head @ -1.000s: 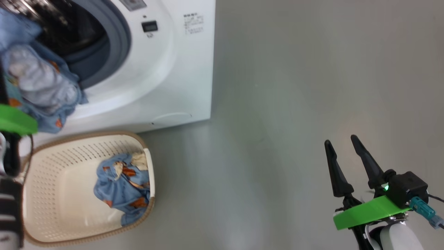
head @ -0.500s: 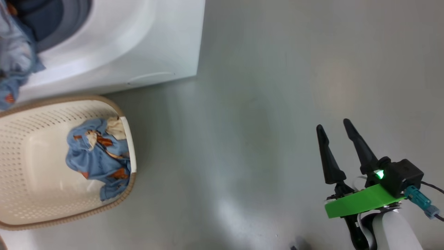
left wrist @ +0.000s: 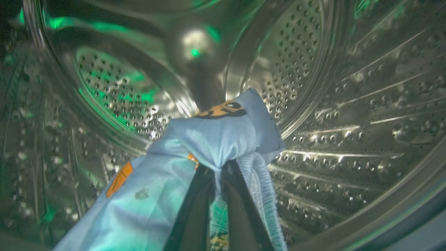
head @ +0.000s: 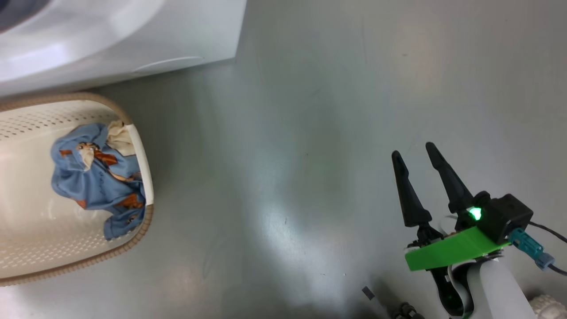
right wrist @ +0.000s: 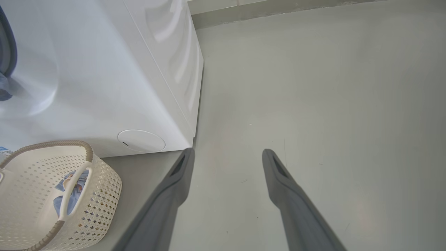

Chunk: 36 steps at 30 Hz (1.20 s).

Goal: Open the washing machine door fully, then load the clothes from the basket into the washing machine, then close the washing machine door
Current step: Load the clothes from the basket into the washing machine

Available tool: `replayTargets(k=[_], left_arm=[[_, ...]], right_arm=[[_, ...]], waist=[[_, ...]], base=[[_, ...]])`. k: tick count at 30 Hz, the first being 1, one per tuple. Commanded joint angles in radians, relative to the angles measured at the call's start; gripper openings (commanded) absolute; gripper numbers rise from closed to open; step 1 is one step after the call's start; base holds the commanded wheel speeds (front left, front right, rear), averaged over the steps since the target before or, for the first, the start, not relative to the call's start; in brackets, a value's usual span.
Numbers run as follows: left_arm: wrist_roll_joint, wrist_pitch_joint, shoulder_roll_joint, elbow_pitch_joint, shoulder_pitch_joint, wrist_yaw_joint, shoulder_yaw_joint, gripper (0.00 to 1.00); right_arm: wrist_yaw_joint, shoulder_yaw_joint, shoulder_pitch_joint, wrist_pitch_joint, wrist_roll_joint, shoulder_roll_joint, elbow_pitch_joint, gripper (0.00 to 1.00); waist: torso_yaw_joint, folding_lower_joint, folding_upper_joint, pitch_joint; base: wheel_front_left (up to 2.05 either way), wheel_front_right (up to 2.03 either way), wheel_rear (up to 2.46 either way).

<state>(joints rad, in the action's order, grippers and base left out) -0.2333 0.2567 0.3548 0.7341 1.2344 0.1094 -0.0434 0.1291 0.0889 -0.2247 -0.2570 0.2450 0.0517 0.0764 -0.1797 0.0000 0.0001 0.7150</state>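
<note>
Garment (left wrist: 223, 139) pinched in left hand (left wrist: 216, 174), inside drum (left wrist: 331, 104).

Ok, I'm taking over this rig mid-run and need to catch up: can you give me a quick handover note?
Left claw: shut on a blue garment, inside the drum.
Right claw: open, empty, over the floor.
The other garment lies in the basket beside the washing machine.
Done: the blue garment is in the drum, not yet released.
Left: drop it, load the other garment, close the door.
</note>
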Motion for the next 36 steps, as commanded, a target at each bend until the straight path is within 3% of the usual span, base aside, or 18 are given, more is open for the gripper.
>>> replayTargets(k=[1,5,21,24,27,29,36], left_arm=[[0.025,0.005,0.064,-0.065,0.015,-0.005,-0.02,0.0],[0.064,0.005,0.063,-0.185,-0.001,-0.006,-0.048,0.0],[0.141,0.005,0.04,-0.451,-0.077,0.014,-0.131,0.0],[0.143,0.005,0.029,-0.462,-0.087,0.016,-0.146,0.0],[0.133,0.005,0.011,-0.36,-0.107,0.016,-0.164,0.01],[0.126,0.005,0.005,-0.293,-0.103,0.017,-0.173,1.0],[0.112,0.005,-0.004,-0.117,-0.069,0.018,-0.182,1.0]], right_arm=[[0.002,0.028,0.004,-0.005,0.007,-0.001,-0.02,1.0],[0.002,0.04,-0.009,-0.005,0.013,-0.001,-0.018,1.0],[0.002,0.058,-0.031,-0.005,0.031,-0.001,-0.013,1.0],[0.002,0.057,-0.035,-0.005,0.035,-0.001,-0.012,1.0],[0.002,0.062,-0.034,-0.005,0.039,-0.001,-0.005,1.0],[0.002,0.064,-0.032,-0.005,0.042,-0.001,-0.001,1.0],[0.002,0.058,-0.029,-0.005,0.039,-0.001,0.006,1.0]], waist=[[-0.012,0.0,-0.0001,0.018],[-0.021,0.0,-0.0001,0.03],[-0.033,0.0,-0.0001,0.049],[-0.034,0.0,-0.0001,0.053],[-0.033,0.0,-0.0001,0.047],[-0.031,0.0,-0.0001,0.043],[-0.019,0.0,-0.0001,0.03]], base=[[0.0,0.0,0.0],[0.0,0.0,0.0],[0.0,0.0,0.0],[0.0,0.0,0.0],[0.0,0.0,0.0],[0.0,0.0,0.0],[0.0,0.0,0.0]])
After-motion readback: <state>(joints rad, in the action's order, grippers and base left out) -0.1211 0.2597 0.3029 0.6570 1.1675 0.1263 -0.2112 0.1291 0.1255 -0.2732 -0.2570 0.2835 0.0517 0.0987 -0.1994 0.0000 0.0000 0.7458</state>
